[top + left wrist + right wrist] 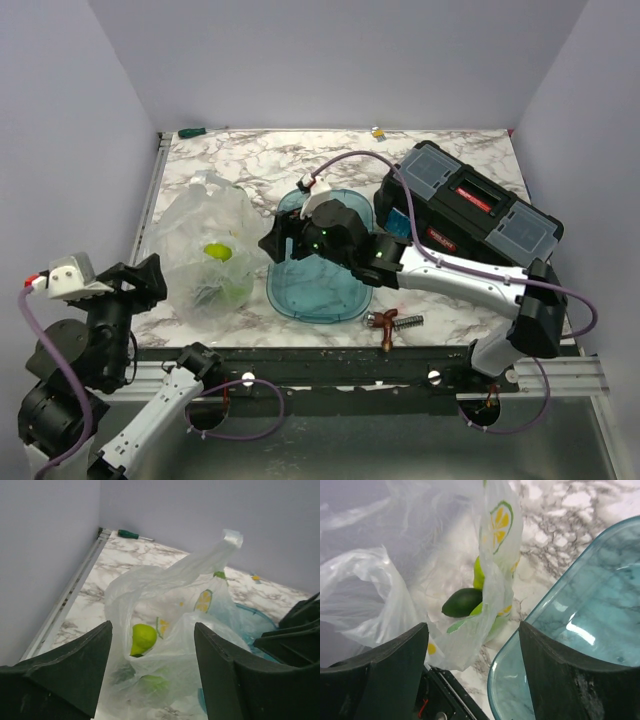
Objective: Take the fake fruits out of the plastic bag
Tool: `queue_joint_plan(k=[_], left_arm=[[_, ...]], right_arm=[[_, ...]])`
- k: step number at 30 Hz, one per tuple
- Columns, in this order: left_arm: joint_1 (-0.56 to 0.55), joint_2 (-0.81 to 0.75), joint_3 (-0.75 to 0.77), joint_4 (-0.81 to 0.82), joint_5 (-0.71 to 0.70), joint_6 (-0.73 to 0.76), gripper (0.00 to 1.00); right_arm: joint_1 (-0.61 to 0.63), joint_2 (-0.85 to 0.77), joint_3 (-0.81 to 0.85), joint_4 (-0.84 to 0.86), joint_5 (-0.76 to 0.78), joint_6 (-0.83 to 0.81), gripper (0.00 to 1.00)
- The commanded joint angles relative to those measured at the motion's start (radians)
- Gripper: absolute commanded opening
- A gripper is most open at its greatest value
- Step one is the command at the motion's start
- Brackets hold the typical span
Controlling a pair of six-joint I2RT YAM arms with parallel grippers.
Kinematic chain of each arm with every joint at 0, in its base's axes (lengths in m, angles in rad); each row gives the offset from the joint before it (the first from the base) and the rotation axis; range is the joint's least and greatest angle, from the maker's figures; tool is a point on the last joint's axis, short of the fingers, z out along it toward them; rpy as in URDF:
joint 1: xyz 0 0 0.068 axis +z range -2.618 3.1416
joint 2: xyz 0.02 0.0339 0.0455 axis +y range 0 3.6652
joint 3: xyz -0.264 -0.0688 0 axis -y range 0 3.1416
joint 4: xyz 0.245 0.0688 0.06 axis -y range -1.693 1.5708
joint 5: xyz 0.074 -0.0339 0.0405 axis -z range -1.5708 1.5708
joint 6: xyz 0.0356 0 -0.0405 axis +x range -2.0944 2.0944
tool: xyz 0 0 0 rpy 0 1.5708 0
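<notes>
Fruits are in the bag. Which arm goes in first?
Right, probably. The right gripper is open beside the plastic bag, with the dark green fruit sharply visible ahead between its fingers, seemingly at an opening. The left gripper, also open, faces the pear apparently behind film.

nothing legible is showing; the red label (474, 201) on the black toolbox (445, 215), right of centre in the top view, is appearing too small to read

We count one crinkled clear plastic bag (205, 215), three glossy plastic fruits (142, 637) visible inside, one translucent teal oval tray (320, 290), one black plastic toolbox (470, 205), one copper metal fitting (385, 322).
</notes>
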Motion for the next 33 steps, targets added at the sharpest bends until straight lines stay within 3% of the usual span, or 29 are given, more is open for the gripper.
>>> queue_joint_plan(k=[1, 4, 8, 9, 11, 13, 15, 16, 17, 24, 26, 33], left_arm=[[-0.01, 0.044, 0.109, -0.042, 0.193, -0.002, 0.68], [-0.02, 0.07, 0.127, 0.007, 0.342, 0.025, 0.74], [-0.024, 0.125, 0.108, 0.047, 0.541, 0.054, 0.84], [-0.024, 0.151, 0.117, 0.034, 0.57, 0.051, 0.95], [-0.024, 0.206, 0.132, -0.002, 0.617, 0.051, 0.99], [-0.024, 0.247, 0.136, -0.03, 0.62, 0.053, 0.99], [-0.024, 0.273, 0.134, -0.056, 0.596, 0.049, 0.99], [-0.024, 0.282, 0.129, -0.059, 0.594, 0.05, 0.99], [-0.024, 0.288, 0.123, -0.061, 0.594, 0.052, 0.98], [-0.024, 0.338, 0.067, -0.093, 0.55, 0.01, 0.71], [-0.024, 0.322, 0.014, -0.084, 0.518, -0.031, 0.69], [-0.024, 0.277, -0.126, -0.009, 0.416, -0.102, 0.64]], right_arm=[[0.037, -0.064, 0.033, -0.04, 0.059, -0.064, 0.79], [0.071, -0.05, 0.039, 0.055, -0.038, -0.099, 0.87], [0.097, 0.025, 0.033, 0.228, -0.261, -0.233, 0.89], [0.102, 0.047, 0.045, 0.228, -0.264, -0.267, 0.89], [0.105, 0.093, 0.082, 0.201, -0.241, -0.309, 0.89], [0.113, 0.133, 0.127, 0.14, -0.223, -0.324, 0.75], [0.142, 0.141, 0.121, 0.136, -0.214, -0.336, 0.45], [0.158, 0.135, 0.103, 0.158, -0.217, -0.345, 0.38], [0.176, 0.124, 0.073, 0.181, -0.218, -0.353, 0.35], [0.214, 0.048, -0.109, 0.386, -0.235, -0.339, 0.11], [0.216, 0.035, -0.139, 0.432, -0.257, -0.338, 0.01], [0.218, 0.013, -0.215, 0.532, -0.31, -0.34, 0.01]])
